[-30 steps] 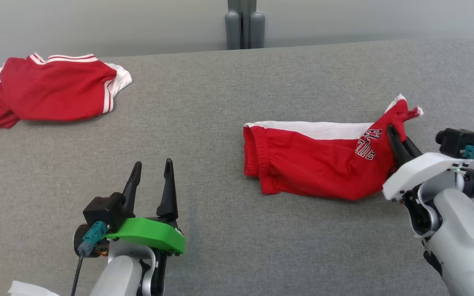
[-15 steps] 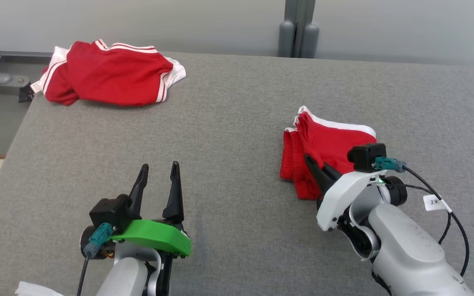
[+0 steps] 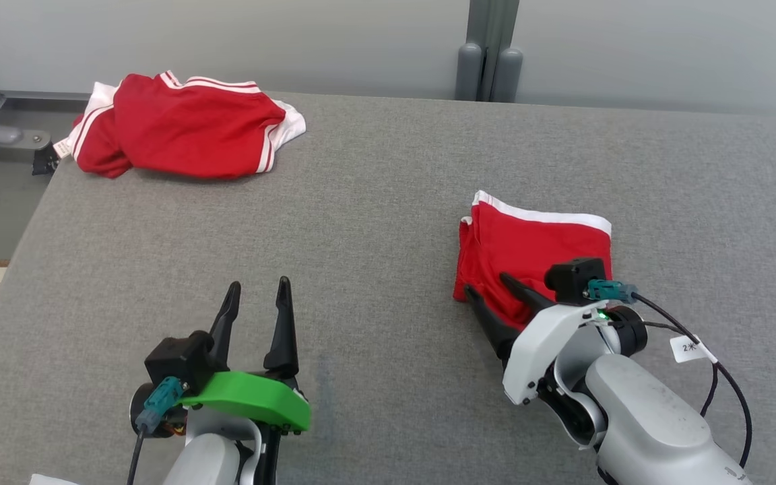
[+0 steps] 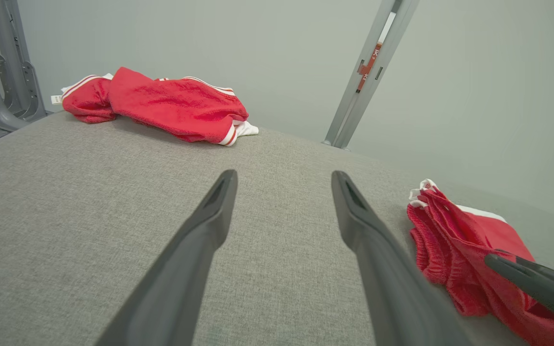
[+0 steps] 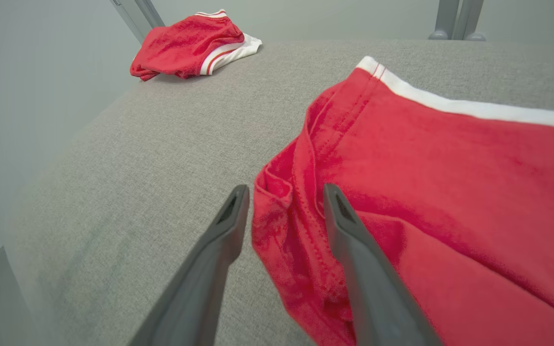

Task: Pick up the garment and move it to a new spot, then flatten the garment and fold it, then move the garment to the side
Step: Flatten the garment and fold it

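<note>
Soft, fleecy red cloth with smooth white trim is seen in the garment (image 3: 529,246), laid on the table (image 3: 374,202), itself covered in coarse, matt grey weave.

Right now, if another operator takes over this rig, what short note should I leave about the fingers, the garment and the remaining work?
Left gripper: open, empty, above the grey table on its near side.
Right gripper: open, gripping nothing. Its fingers straddle the near left edge of the folded red shorts, one over the cloth and one beside it.
A second red garment lies at the far left corner.
Done: the fold, it seems.
Left: probably regrasp the shorts and move them to the side.
</note>
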Robot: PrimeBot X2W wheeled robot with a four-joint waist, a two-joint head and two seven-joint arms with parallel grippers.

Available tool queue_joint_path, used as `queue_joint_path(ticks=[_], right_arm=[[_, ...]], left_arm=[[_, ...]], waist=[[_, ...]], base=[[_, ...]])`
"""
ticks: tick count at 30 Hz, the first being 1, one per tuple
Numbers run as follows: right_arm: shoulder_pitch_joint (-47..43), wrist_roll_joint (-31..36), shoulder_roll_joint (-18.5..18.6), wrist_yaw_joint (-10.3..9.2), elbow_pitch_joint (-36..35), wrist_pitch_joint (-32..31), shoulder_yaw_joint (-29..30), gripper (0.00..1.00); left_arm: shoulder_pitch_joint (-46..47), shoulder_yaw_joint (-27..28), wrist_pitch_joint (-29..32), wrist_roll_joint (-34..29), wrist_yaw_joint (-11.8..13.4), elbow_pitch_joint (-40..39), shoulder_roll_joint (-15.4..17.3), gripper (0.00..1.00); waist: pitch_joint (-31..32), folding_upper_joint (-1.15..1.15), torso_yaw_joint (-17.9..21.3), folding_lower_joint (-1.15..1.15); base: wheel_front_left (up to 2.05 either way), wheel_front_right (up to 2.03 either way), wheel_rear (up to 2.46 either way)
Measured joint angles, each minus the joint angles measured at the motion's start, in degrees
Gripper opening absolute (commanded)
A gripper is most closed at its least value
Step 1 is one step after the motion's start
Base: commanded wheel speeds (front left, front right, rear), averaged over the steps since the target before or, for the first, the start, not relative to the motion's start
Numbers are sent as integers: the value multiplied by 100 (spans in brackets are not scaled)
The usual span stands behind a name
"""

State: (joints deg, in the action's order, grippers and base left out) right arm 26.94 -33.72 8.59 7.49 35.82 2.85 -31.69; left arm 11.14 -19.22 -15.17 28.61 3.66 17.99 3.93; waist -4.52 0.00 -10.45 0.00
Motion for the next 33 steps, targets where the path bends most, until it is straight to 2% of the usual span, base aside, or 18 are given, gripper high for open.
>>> queue_joint_path(ticks=[5,10,17,18,19,22,23,33], right_arm=[[-79,-46,68,0,-359,256,82,100],[-84,-9,298,0,-753,426,495,100],[-72,826,630,0,-604,188,966,100],[-54,995,672,0,-527,119,967,86],[-31,1095,704,0,-455,56,945,53],[51,1372,821,0,-225,-151,717,16],[54,1393,849,0,-182,-193,648,0],[51,1017,866,0,-103,-326,-248,0]], left_arm=[[0,-20,0,-3,-14,8,-24,100],[-2,-30,0,-12,-15,8,-35,100],[-1,-66,0,-18,-22,25,-51,100],[0,-74,0,-19,-23,26,-53,100],[2,-77,0,-19,-23,26,-55,100],[13,-70,0,-18,-37,30,-60,100],[15,-63,0,-18,-37,31,-63,100],[16,2,0,-33,-38,38,-70,100]], waist=[[5,0,148,0],[6,0,233,0],[-45,0,168,0],[-57,0,145,0],[-68,0,125,0],[-109,0,32,0],[-119,0,6,0],[-217,0,-202,0]], base=[[0,0,0],[0,0,0],[0,0,0],[0,0,0],[0,0,0],[0,0,0],[0,0,0],[0,0,0]])
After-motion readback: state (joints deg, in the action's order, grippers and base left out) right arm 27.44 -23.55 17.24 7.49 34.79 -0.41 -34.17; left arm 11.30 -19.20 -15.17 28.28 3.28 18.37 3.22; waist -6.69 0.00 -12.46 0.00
